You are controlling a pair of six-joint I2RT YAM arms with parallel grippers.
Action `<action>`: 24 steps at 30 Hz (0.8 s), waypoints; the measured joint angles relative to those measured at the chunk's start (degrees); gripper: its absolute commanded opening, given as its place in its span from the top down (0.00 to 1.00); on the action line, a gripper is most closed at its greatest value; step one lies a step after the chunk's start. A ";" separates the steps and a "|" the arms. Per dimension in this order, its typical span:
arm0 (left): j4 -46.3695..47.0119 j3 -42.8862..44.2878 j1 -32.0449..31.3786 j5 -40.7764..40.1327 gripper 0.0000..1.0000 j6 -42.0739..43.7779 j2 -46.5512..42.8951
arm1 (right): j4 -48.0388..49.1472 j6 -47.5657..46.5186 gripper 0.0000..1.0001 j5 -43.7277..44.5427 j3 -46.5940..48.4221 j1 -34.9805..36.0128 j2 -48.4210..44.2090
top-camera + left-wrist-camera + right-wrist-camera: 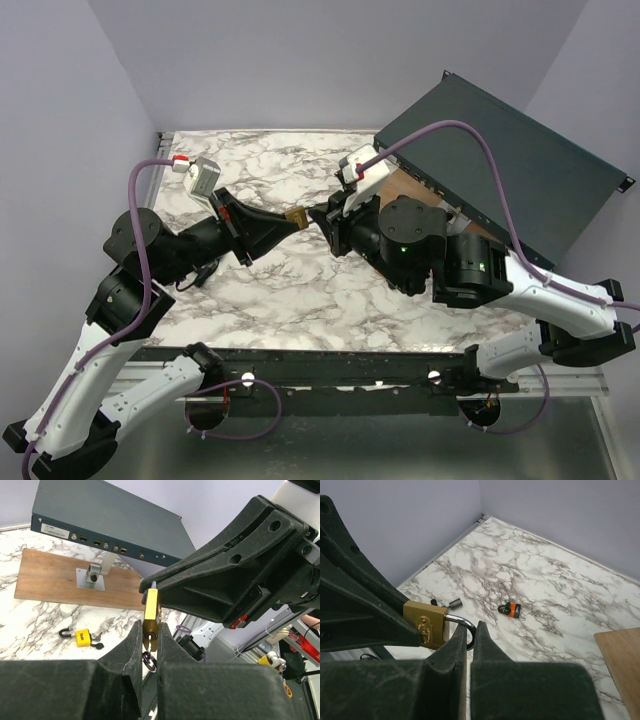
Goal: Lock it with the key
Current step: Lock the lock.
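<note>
Left wrist: half-hidden key [149, 641], perhaps pinched

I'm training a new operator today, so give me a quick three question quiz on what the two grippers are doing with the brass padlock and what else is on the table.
1. True or false: the rectangular brass padlock lies on the white marble table.
2. The right gripper is closed on the padlock's: A) curved silver shackle, B) key ring, C) body.
3. Fill in: the small padlock lying on the table near the flat wooden board is ____ in colour.
Key: 1 false, it is held in the air between the left gripper and the right one; 2 A; 3 yellow.
</note>
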 measured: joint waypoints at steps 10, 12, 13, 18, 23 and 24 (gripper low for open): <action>0.42 -0.92 -0.55 0.83 0.62 -0.02 0.33 | 0.11 -0.72 0.99 0.66 2.99 2.58 2.51; 0.46 -1.49 -0.55 0.79 0.62 -0.04 0.13 | -1.22 -0.76 0.99 1.25 3.96 2.51 3.23; 0.46 -1.70 -0.55 0.79 0.62 0.00 -0.04 | -1.99 -0.79 0.99 1.44 4.52 2.56 3.52; 0.48 -2.36 -0.55 0.26 0.54 0.24 -0.63 | -3.89 -1.03 0.99 2.56 6.82 2.75 4.92; -0.57 -2.60 -0.55 -1.64 0.48 1.36 -1.77 | -3.96 -1.22 0.99 3.04 7.15 3.37 5.27; -1.11 -2.62 -0.48 -1.81 0.48 1.70 -2.16 | -3.96 -1.22 0.99 3.02 7.15 3.54 5.29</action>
